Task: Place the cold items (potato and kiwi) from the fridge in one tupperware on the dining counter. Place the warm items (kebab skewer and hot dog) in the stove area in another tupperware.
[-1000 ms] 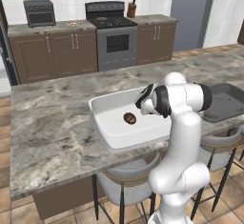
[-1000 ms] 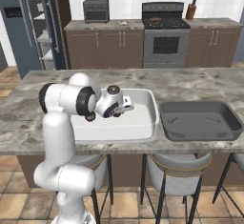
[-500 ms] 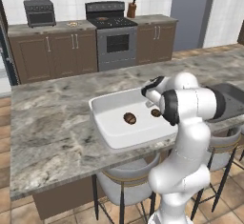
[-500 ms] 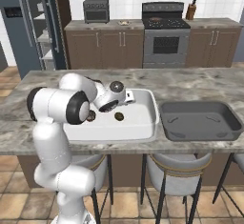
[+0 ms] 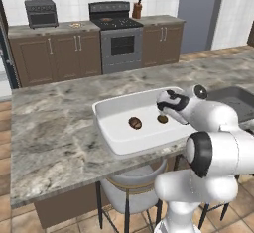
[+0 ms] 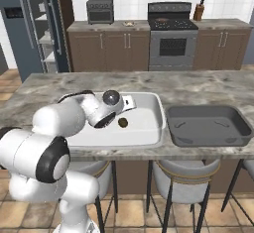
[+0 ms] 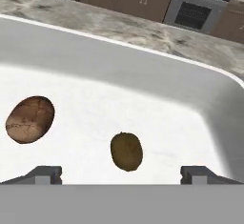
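Observation:
A white tupperware [image 5: 106,129] stands on the dining counter. Inside it lie the brown potato [image 5: 135,123] and, to its right, the smaller kiwi [image 5: 162,119]. My gripper [image 5: 166,104] hovers just above the kiwi, open, with nothing between its fingers. In the hand view the potato [image 7: 29,119] lies at the left and the kiwi [image 7: 127,151] sits loose on the white floor just ahead of my gripper [image 7: 121,174]. In the right base view the kiwi [image 6: 123,123] shows beside my hand [image 6: 130,101], and my arm hides the potato. The kebab skewer and hot dog are too small to make out.
An empty dark grey tupperware [image 6: 206,125] sits to the right of the white one on the same counter. Stools [image 6: 182,170] stand under the counter's near edge. Across the aisle are the stove [image 5: 115,21], dark cabinets, and the open fridge [image 6: 34,24] at the left.
My jaws have opened and the kiwi now lies in the white tupperware beside the potato. The hand has stayed over the tub while the arm has drawn back.

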Robot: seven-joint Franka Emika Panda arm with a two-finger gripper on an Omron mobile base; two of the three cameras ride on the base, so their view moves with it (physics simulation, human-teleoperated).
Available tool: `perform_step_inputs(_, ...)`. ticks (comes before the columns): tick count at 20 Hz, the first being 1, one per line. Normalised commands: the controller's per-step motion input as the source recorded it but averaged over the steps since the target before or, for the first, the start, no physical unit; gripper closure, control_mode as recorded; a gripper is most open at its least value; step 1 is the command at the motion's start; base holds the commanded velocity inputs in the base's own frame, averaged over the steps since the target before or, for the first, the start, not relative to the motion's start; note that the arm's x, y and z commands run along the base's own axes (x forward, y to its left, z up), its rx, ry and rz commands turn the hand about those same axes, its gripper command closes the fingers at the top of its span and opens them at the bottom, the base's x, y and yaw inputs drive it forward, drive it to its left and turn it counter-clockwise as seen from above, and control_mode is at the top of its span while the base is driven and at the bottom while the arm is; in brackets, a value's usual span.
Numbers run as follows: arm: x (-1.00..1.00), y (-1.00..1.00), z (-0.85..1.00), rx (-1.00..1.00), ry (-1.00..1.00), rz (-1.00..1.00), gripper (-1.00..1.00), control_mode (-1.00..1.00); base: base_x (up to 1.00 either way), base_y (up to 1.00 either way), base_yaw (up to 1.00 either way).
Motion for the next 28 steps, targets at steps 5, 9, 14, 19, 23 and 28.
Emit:
perform_step_inputs(5,-0.95,0.21,1.0,0.0,-0.05,0.02,-1.0,-1.0,0.0,0.0,0.0)
perform_step_inputs(9,-0.9,0.29,1.0,-0.08,0.11,0.07,-1.0,-1.0,0.0,0.0,0.0)
perform_step_inputs(14,-0.99,0.6,0.78,-0.1,0.37,0.08,-1.0,-1.0,0.0,0.0,0.0)
perform_step_inputs(19,-0.71,0.44,-0.25,-0.02,0.12,0.06,-1.0,-1.0,0.0,0.0,0.0)
perform_step_inputs(23,-0.08,-0.3,-0.68,0.06,0.0,0.08,-1.0,-1.0,0.0,0.0,0.0)
perform_step_inputs(28,0.0,-0.04,-0.17,0.0,-0.06,0.03,-1.0,-1.0,0.0,0.0,0.0)
